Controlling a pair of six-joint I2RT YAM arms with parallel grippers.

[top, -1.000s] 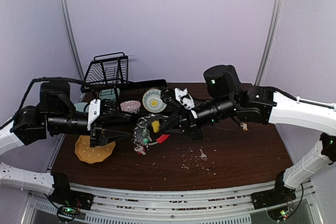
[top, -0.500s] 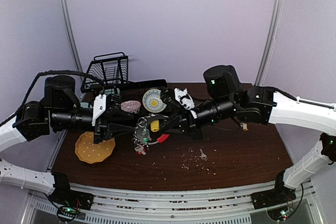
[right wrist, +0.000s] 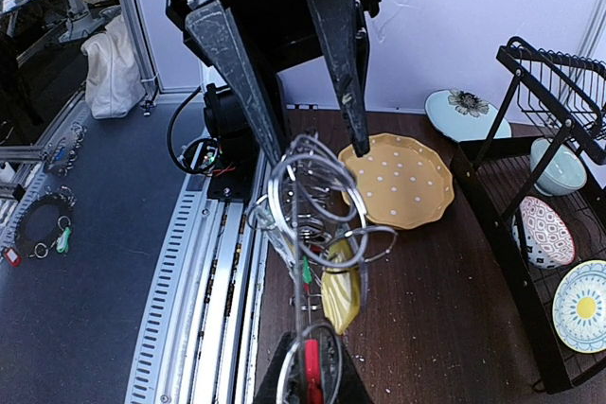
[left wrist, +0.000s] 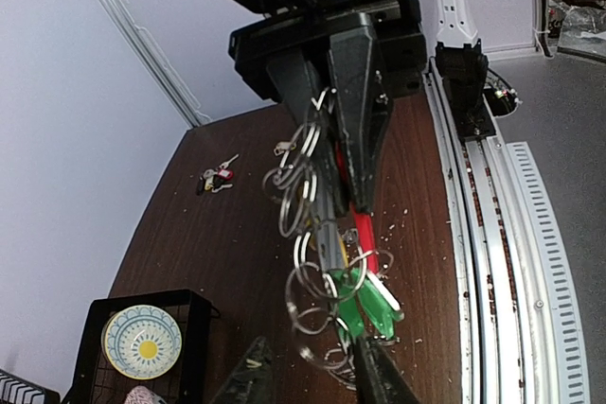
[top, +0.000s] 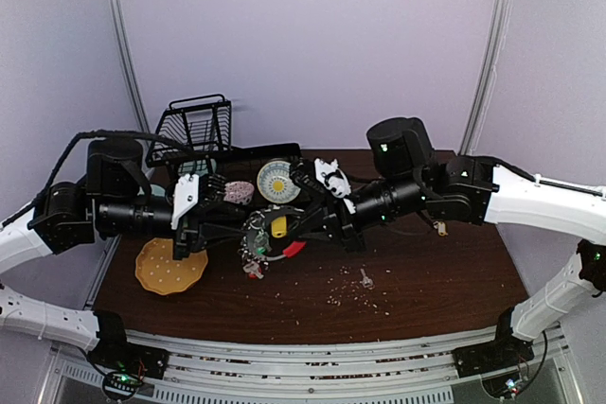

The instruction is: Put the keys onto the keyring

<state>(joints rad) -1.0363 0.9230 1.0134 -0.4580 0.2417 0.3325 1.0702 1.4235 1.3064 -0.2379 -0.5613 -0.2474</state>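
The keyring (top: 266, 239), a bunch of silver rings with a red clip (left wrist: 364, 237), hangs in the air over the table's middle. My right gripper (right wrist: 312, 380) is shut on it at the red clip. On the bunch hang keys with green tags (left wrist: 365, 302) and a yellow tag (right wrist: 339, 296). My left gripper (left wrist: 312, 368) faces the right one, fingers apart on either side of the outermost ring (right wrist: 312, 172). A loose silver key (top: 365, 278) lies on the table, and a small red-tagged cluster of keys (left wrist: 216, 179) lies farther off.
A yellow dotted plate (top: 170, 269) lies at the left under my left arm. Behind it stand a black wire rack (top: 194, 130) and a black tray (top: 248, 152) with patterned plates. Crumbs are scattered over the brown table (top: 426, 281).
My left gripper has slid right toward the keyring and its fingers have narrowed around the ring. The right arm and the bunch have stayed put.
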